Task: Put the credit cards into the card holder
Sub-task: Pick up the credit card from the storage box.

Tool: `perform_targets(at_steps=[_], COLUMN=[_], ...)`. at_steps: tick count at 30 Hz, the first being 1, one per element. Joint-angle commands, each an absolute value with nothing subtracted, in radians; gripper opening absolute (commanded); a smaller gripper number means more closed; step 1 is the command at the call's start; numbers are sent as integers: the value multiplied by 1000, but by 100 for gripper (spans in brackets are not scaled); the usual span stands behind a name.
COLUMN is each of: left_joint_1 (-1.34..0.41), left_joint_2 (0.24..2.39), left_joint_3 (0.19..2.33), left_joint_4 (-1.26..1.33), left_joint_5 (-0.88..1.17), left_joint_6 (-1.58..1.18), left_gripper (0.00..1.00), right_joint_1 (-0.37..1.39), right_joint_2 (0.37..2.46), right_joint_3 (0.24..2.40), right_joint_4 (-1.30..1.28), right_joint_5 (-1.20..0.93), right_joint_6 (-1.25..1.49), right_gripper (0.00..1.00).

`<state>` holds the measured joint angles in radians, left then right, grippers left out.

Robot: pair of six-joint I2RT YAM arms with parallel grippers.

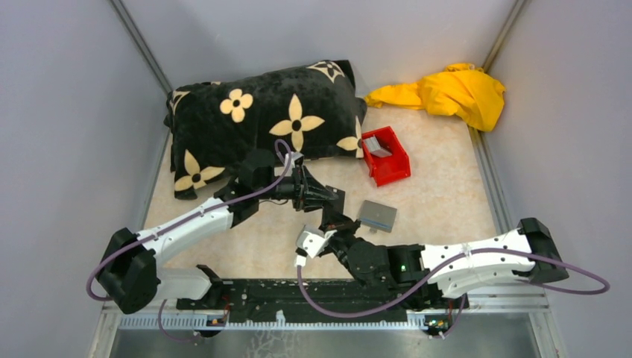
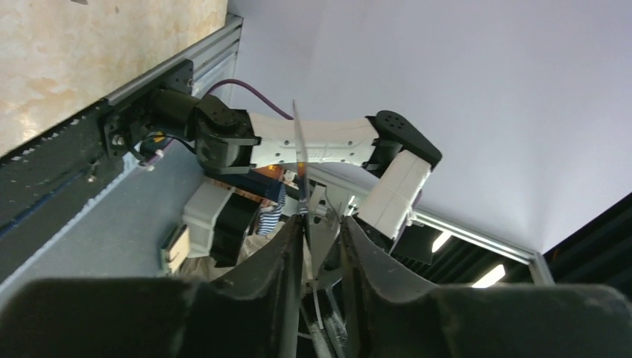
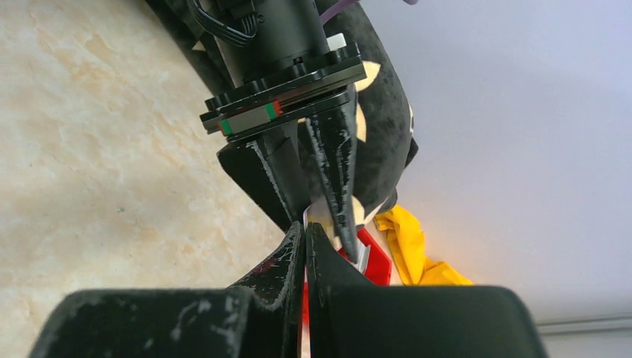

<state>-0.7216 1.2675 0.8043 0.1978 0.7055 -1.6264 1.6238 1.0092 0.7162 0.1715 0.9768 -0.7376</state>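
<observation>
Black plush pillow [image 1: 261,119], cream flowers. Red plastic bin [image 1: 395,170] holding grey cards [image 1: 376,147]. Flat grey card holder [image 1: 378,215] on beige table [image 1: 447,201]. Right gripper [image 3: 305,240] pinches thin grey card [image 2: 298,142]; left gripper [image 2: 320,231] narrowed around it, grip unclear.

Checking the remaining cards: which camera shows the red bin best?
Top external: the red bin shows whole, grey cards inside. The right wrist view catches only a red sliver past its own fingers; the left wrist view shows none of it.
</observation>
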Motion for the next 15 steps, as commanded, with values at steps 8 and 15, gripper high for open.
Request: perform_targets(at_steps=[8,15], left_joint_1=[-703,-673], left_joint_2=[1308,1330], left_joint_3=[739,663], left_joint_4=[430,646], left_joint_5=[804,736], left_joint_6=[-1672,-1696], left_gripper=[0,0], right_joint_1=[1668,1693], right_joint_2=[1052,1039], right_joint_3=[700,700], right_joint_4=[196,128], right_joint_5=[1057,1139], right_joint_6=[-812,-686], right_gripper=[0,14])
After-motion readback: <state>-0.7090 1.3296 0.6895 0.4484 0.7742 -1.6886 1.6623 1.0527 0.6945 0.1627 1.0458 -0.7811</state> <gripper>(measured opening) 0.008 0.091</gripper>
